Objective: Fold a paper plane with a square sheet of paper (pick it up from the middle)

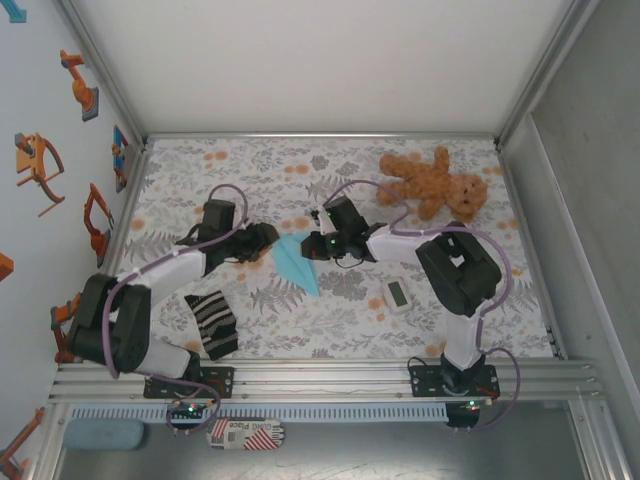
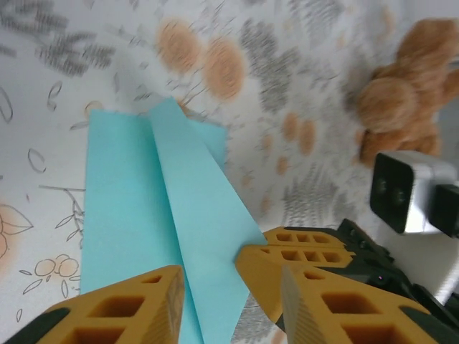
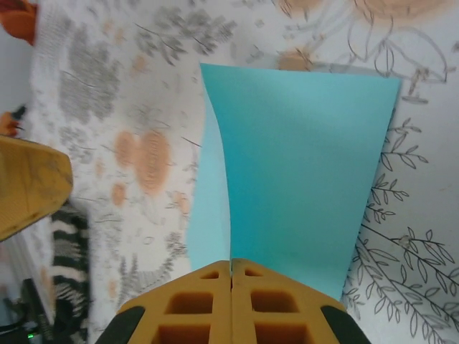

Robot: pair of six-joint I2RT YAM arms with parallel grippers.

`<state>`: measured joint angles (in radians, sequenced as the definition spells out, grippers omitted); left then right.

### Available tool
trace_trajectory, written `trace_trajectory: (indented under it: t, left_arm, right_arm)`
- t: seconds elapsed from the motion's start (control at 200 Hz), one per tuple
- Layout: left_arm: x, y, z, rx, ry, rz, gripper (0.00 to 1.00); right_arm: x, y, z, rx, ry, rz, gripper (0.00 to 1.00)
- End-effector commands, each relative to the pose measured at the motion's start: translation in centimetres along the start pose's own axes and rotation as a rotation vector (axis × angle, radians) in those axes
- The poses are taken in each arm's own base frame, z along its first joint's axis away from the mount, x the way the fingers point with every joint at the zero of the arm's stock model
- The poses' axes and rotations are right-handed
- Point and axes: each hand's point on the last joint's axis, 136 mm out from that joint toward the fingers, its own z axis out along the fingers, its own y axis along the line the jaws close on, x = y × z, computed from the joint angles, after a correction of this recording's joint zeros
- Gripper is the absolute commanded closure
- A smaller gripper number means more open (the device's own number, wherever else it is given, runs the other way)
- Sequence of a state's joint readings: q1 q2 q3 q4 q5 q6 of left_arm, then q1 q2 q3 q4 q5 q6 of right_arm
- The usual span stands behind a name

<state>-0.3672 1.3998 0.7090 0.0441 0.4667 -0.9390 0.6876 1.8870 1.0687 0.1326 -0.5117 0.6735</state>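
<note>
The brown teddy bear (image 1: 435, 182) is lying face up near the far right corner of the surface (image 1: 250, 170), well apart from both arms. A small white rectangular gadget (image 1: 397, 295) is sitting just right of the centre, beside the right arm's forearm, and a black-and-cream striped cloth (image 1: 212, 322) is lying crumpled near the left arm's base. None of these is touching the light-blue sheet of paper (image 1: 297, 262), which is resting partly folded in the middle of the surface, between the two grippers, one layer lifting along a crease.

The right gripper (image 1: 312, 247) is reaching in from the right with its fingers pressed together, pinching the paper's edge. The left gripper (image 1: 270, 240) is coming in from the left with its fingers spread, and in the left wrist view the paper is running between them; whether they are touching it is unclear.

A cloth printed with grey leaves and orange flowers is covering the surface. White walls in an aluminium frame are enclosing it, and the left wall is carrying orange robot-arm pictures. A ribbed metal rail is running along the near edge under the arm bases.
</note>
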Motion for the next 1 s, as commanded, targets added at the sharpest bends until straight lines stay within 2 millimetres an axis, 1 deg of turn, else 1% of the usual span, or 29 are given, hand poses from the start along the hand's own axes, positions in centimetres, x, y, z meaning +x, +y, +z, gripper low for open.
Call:
trace_trajectory:
  t: [0.0, 0.105, 0.215, 0.275, 0.32, 0.386, 0.461, 0.596, 0.736, 0.851, 0.996]
  left_arm:
    - [-0.6, -3.3, -2.4, 0.128, -0.047, 0.05, 0.55]
    - [-0.9, -6.7, -4.4, 0.248, -0.074, 0.1, 0.47]
    - [-0.9, -9.8, -6.2, 0.363, -0.097, 0.142, 0.37]
    - [-0.9, -11.1, -6.9, 0.402, -0.101, 0.163, 0.33]
    - [-0.7, -11.8, -7.1, 0.423, -0.098, 0.178, 0.31]
    - [-0.6, -13.0, -7.4, 0.46, -0.085, 0.203, 0.31]
    - [-0.7, -14.2, -7.5, 0.5, -0.079, 0.218, 0.34]
    - [-1.3, -16.3, -7.9, 0.566, -0.08, 0.264, 0.46]
    - [-1.5, -16.9, -7.6, 0.587, -0.071, 0.281, 0.54]
    - [-1.3, -16.9, -7.2, 0.604, -0.047, 0.292, 0.55]
    - [-0.8, -18.0, -7.9, 0.681, -0.035, 0.331, 0.58]
  right_arm:
    - [-4.5, 5.1, -4.1, -0.163, -0.163, -0.037, 1.0]
    - [-6.5, 7.8, -6.8, -0.239, -0.237, -0.048, 1.0]
    - [-8.6, 10.8, -9.7, -0.345, -0.313, -0.05, 1.0]
    - [-9.4, 12.3, -10.8, -0.405, -0.336, -0.047, 1.0]
    - [-9.8, 13.0, -11.4, -0.436, -0.343, -0.039, 1.0]
    - [-10.4, 14.2, -12.1, -0.485, -0.347, -0.031, 1.0]
    - [-10.8, 14.9, -12.6, -0.522, -0.35, -0.007, 1.0]
    - [-11.1, 15.7, -13.4, -0.568, -0.36, 0.016, 1.0]
    - [-11.4, 15.9, -14.0, -0.581, -0.371, 0.023, 1.0]
    - [-11.6, 16.2, -14.6, -0.598, -0.383, 0.027, 1.0]
    - [-12.0, 16.1, -15.0, -0.604, -0.392, 0.041, 1.0]
